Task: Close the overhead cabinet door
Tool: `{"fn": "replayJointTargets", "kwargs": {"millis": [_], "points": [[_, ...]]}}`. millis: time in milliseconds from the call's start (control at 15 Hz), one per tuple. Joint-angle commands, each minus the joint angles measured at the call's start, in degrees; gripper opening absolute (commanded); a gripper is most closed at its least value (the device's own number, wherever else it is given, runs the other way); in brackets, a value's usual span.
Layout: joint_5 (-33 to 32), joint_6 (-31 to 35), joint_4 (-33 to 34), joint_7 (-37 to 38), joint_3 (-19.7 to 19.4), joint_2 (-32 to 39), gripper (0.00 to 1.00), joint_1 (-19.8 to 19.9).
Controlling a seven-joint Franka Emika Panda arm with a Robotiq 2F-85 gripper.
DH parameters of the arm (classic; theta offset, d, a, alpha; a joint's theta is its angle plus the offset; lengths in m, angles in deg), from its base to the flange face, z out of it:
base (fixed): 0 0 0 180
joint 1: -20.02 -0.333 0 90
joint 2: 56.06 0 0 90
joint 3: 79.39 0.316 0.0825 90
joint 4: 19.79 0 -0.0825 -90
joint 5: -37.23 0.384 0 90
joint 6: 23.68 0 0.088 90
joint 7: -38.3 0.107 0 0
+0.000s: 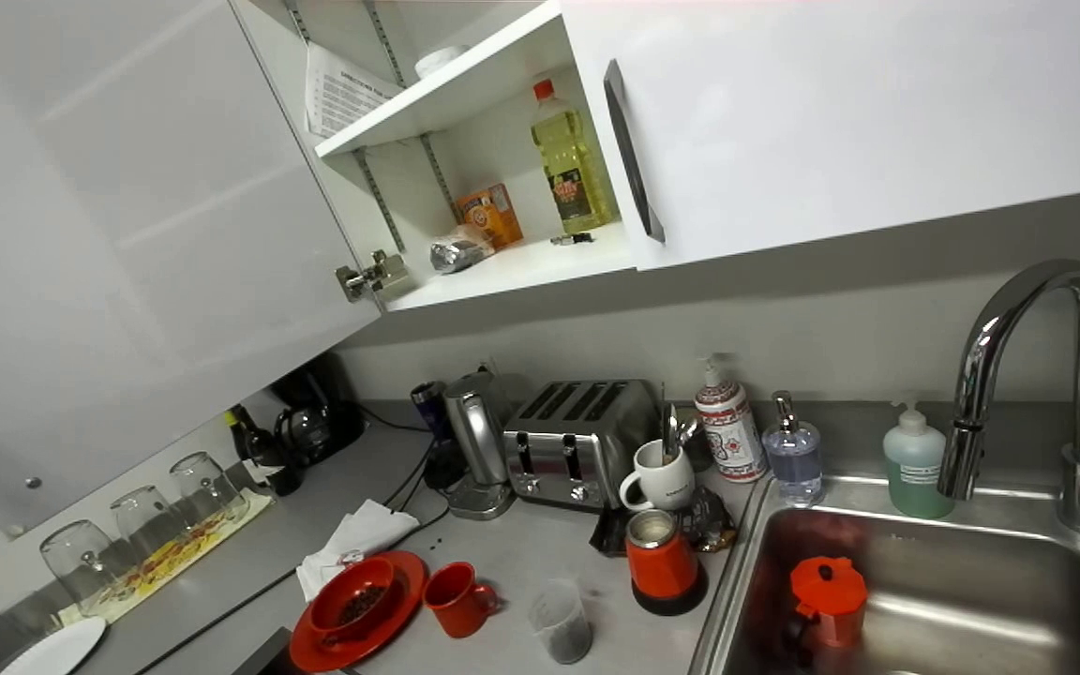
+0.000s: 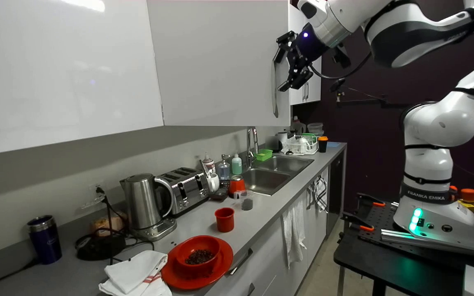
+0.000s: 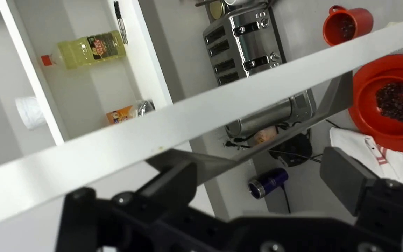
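Observation:
The overhead cabinet door is a glossy white panel standing open. Its outer face (image 2: pixel 220 61) shows in an exterior view and its inner face (image 1: pixel 146 244) in an exterior view. In the wrist view its free edge (image 3: pixel 201 117) crosses the picture diagonally. Its slim metal bar handle (image 2: pixel 275 90) also shows in the wrist view (image 3: pixel 222 166). My gripper (image 2: pixel 282 70) is at the door's free edge by the handle. Its jaws (image 3: pixel 257 169) are wide apart with nothing between them. One finger overlaps the handle's end in the wrist view; I cannot tell if they touch.
The cabinet's shelf (image 1: pixel 446 80) and a yellow bottle (image 1: pixel 570 164) show behind the door. A matching shut door (image 1: pixel 859 112) is beside the opening. Below are a toaster (image 2: pixel 187 187), kettle (image 2: pixel 140 205), red plate (image 2: pixel 167 273), purple tumbler (image 2: pixel 44 240) and sink (image 2: pixel 268 181).

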Motion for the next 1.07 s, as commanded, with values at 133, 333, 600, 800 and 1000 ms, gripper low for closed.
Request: {"fn": "replayJointTargets", "kwargs": {"millis": [133, 333, 600, 800, 1000], "points": [[-0.38, -0.80, -1.02, 4.57, -2.33, -4.24, 1.00, 2.38], [0.09, -0.52, -1.75, 5.55, -4.32, -6.09, 1.00, 3.36], [0.77, 0.06, -2.98, 6.85, -7.31, -8.49, 1.00, 4.78], [1.86, 1.28, -4.15, 7.80, -10.05, -10.04, 1.00, 5.66], [3.22, 3.52, -5.56, 7.93, -14.06, -11.33, 1.00, 6.86]]}}
